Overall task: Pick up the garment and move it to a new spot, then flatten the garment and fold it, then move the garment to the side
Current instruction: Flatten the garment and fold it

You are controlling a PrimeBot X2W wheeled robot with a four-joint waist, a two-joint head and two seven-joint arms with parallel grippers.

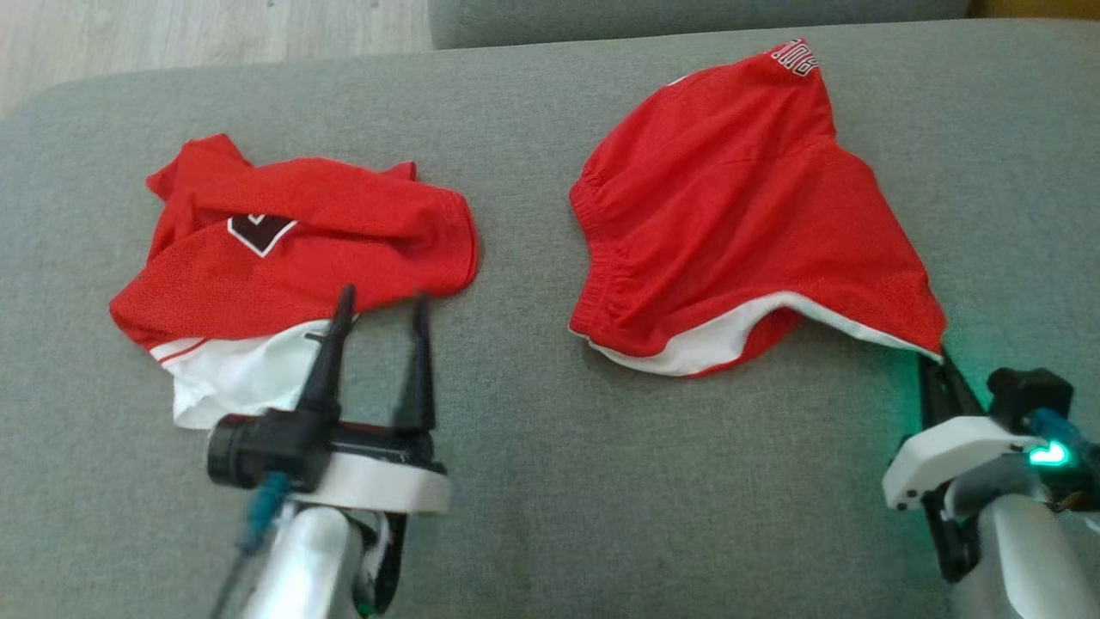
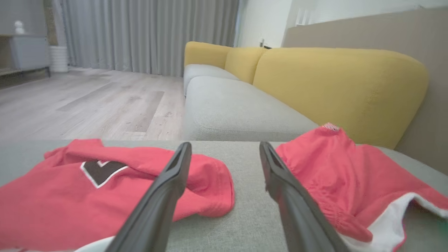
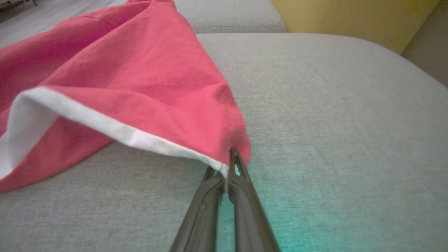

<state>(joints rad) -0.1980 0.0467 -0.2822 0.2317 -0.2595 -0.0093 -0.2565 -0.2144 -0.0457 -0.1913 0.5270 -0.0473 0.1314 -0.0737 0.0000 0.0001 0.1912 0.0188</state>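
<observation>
A red garment (image 1: 739,215) with a white hem and an elastic band lies on the right of the grey cushion (image 1: 550,481). Its near right corner is lifted and still slack. My right gripper (image 1: 937,357) is shut on that corner; in the right wrist view its fingers (image 3: 229,164) pinch the white-edged hem of the garment (image 3: 140,80). A second red garment (image 1: 284,249) with a dark emblem and white trim lies crumpled on the left. My left gripper (image 1: 382,301) hovers open at that garment's near edge, holding nothing. In the left wrist view it (image 2: 225,148) points between the two garments (image 2: 70,196) (image 2: 332,168).
A gap of bare grey cushion separates the two garments. Beyond the cushion's far edge lie a wooden floor (image 1: 172,34) and another grey seat (image 2: 227,108) with a yellow backrest (image 2: 332,80). Curtains (image 2: 140,35) hang at the far wall.
</observation>
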